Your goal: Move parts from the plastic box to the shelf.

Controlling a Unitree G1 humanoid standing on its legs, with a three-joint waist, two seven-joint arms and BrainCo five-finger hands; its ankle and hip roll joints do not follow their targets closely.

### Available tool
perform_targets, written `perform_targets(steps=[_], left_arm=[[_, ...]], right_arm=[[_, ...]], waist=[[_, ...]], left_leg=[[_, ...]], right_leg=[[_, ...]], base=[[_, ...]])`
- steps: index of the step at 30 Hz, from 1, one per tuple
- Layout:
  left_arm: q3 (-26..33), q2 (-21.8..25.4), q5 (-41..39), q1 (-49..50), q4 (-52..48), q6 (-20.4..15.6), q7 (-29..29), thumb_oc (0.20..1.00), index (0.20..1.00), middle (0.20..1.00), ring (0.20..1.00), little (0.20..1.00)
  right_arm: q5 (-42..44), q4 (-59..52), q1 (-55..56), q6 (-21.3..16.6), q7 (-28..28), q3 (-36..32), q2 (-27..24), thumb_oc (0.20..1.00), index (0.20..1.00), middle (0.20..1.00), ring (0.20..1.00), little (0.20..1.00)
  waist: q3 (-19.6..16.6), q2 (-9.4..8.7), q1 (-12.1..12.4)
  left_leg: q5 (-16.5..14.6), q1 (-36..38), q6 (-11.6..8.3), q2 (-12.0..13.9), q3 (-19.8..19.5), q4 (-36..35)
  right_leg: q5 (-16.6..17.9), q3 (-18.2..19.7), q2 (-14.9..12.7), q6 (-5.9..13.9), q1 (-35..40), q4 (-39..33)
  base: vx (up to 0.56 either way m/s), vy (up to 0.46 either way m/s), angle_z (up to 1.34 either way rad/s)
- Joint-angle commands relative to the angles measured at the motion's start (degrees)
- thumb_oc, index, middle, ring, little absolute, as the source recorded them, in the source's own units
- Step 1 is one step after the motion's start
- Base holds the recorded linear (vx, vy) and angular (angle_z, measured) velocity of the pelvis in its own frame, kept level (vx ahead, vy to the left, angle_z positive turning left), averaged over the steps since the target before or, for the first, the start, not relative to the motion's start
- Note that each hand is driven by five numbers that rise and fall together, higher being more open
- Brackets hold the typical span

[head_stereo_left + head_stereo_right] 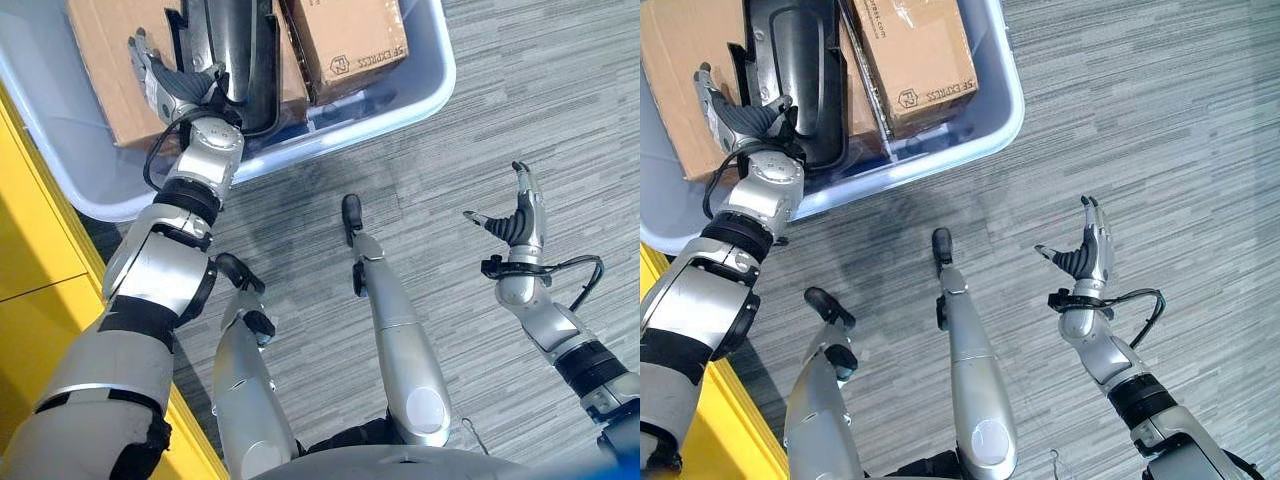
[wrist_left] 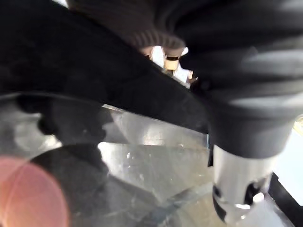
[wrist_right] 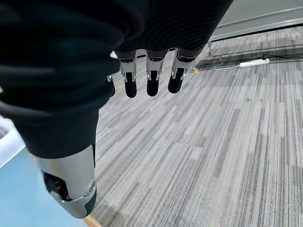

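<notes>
A long black moulded part (image 1: pixel 235 50) lies in the pale blue-grey plastic box (image 1: pixel 420 95) on top of the left cardboard box. My left hand (image 1: pixel 175 88) is inside the box at the part's near end. Its fingers lie straight over the left cardboard box (image 1: pixel 105 60) and its thumb (image 2: pixel 236 189) rests against the part's edge. The hand is open. My right hand (image 1: pixel 520 225) hangs over the carpet at the right, away from the box, open and holding nothing, its fingers (image 3: pixel 150 80) straight.
A second cardboard box (image 1: pixel 345 40) fills the plastic box's right end. A yellow shelf surface (image 1: pixel 30 270) runs along the left edge, close beside the plastic box. Grey striped carpet (image 1: pixel 520 90) lies to the right.
</notes>
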Motion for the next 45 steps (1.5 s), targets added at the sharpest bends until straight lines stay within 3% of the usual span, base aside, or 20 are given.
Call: perform_targets(steps=[1,11,12,13,14,20,34,39,40,43,45], left_arm=[[3.66,-2.85,-7.3,7.62,4.6,3.47,-10.01,1.0,1.0,1.0,1.0,1.0],[3.51,-5.48,-7.49,10.18,3.49,4.7,-10.92,1.0,1.0,1.0,1.0,1.0],[3.49,-5.99,-7.3,10.7,3.42,5.04,-10.9,0.661,0.661,0.661,0.661,0.661],[3.48,-6.07,-7.25,10.76,3.4,5.06,-10.92,0.576,0.576,0.576,0.576,0.576],[3.49,-6.44,-7.11,11.29,3.32,5.57,-11.48,0.2,0.2,0.2,0.2,0.2],[3.21,-7.93,-7.57,12.42,3.54,7.33,-12.32,0.2,0.2,0.2,0.2,0.2],[4.29,-11.53,-9.99,15.11,2.66,6.17,-9.02,0.2,0.2,0.2,0.2,0.2],[4.72,-10.79,-7.82,14.81,0.99,1.58,-6.8,0.2,0.2,0.2,0.2,0.2],[5.33,-9.79,-7.48,14.22,-0.58,-0.91,-6.0,0.2,0.2,0.2,0.2,0.2],[5.74,-9.09,-7.54,14.04,-1.81,-2.53,-5.41,0.2,0.2,0.2,0.2,0.2],[7.26,-7.0,-7.03,14.62,-5.95,-5.83,-4.87,0.2,0.2,0.2,0.2,0.2]], right_arm=[[1.6,-1.14,-0.22,0.23,-0.06,-2.69,-2.09,1.0,1.0,1.0,1.0,1.0],[1.62,-1.91,0.2,0.76,-0.01,-3.23,-1.72,1.0,1.0,1.0,1.0,1.0],[1.7,-1.89,0.23,0.8,-0.19,-3.24,-1.51,1.0,1.0,1.0,1.0,1.0],[1.72,-1.93,0.24,0.86,-0.22,-3.24,-1.47,1.0,1.0,1.0,1.0,1.0],[1.78,-2.14,0.3,1.1,-0.33,-3.27,-1.29,1.0,1.0,1.0,1.0,1.0],[1.69,-2.52,0.59,1.33,-0.21,-3.51,-1.06,1.0,1.0,1.0,1.0,1.0],[2.19,-3.03,1.13,2.38,-1.46,-3.17,-0.01,1.0,1.0,1.0,1.0,1.0],[2.57,-3.22,1.45,1.53,-1.37,-2.67,-0.29,1.0,1.0,1.0,1.0,1.0],[2.46,-3.56,2.08,1.26,-1.08,-2.89,-0.59,1.0,1.0,1.0,1.0,1.0],[1.79,-3.62,2.64,0.64,-1.1,-2.9,-0.75,1.0,1.0,1.0,1.0,1.0],[0.24,-4.62,4.75,-0.69,-0.84,-3.71,-1.21,1.0,1.0,1.0,1.0,1.0]], waist=[[-0.17,-3.02,-1.5],[-0.17,-3.28,-1.39],[-0.17,-3.33,-1.37],[-0.17,-3.35,-1.37],[-0.17,-3.42,-1.33],[-0.17,-3.67,-1.33],[-0.17,-4.29,-1.14],[-0.17,-4.23,-1.12],[-0.17,-3.64,-1.03],[-0.17,-3.19,-0.9],[-0.17,-1.53,-0.11]], left_leg=[[-8.06,-6.08,-0.03,0.66,-2.07,12.69],[-8.28,-6.24,0.05,0.67,-2.24,13.05],[-8.27,-6.19,0.04,0.68,-2.23,13.02],[-8.29,-6.2,0.04,0.68,-2.24,13.03],[-8.31,-6.24,0.02,0.72,-2.29,13.05],[-8.35,-6.17,0.07,0.78,-2.33,13.08],[-8.51,-6.13,0.0,0.9,-2.54,13.04],[-8.57,-5.32,0.1,1.19,-2.3,13.06],[-8.4,-4.18,0.16,1.06,-2.21,12.51],[-8.17,-3.15,0.18,0.91,-2.09,11.91],[-7.33,0.75,0.23,0.4,-1.67,9.52]], right_leg=[[-4.54,-4.98,1.3,0.08,2.63,-0.63],[-4.43,-4.93,1.4,0.23,2.7,-0.62],[-4.32,-5.0,1.42,0.26,2.78,-0.73],[-4.33,-5.0,1.42,0.27,2.77,-0.71],[-4.32,-5.04,1.4,0.33,2.69,-0.61],[-4.21,-5.07,1.43,0.47,2.81,-0.63],[-3.8,-5.21,1.49,0.75,2.97,-1.01],[-4.17,-5.05,1.56,0.57,3.53,-0.64],[-4.69,-4.83,1.48,0.37,4.4,-0.44],[-5.05,-4.73,1.35,0.27,5.22,-0.43],[-6.04,-5.36,0.64,0.27,8.42,-0.54]], base=[[0.0,0.0,0.0],[0.0,-0.001,-0.01],[0.0,0.0,0.0],[0.0,0.0,0.0],[0.0,0.0,0.0],[0.0,-0.005,0.01],[0.01,-0.028,0.0],[0.0,0.0,0.0],[0.0,0.0,0.0],[-0.01,0.027,0.01],[-0.04,0.068,0.03]])
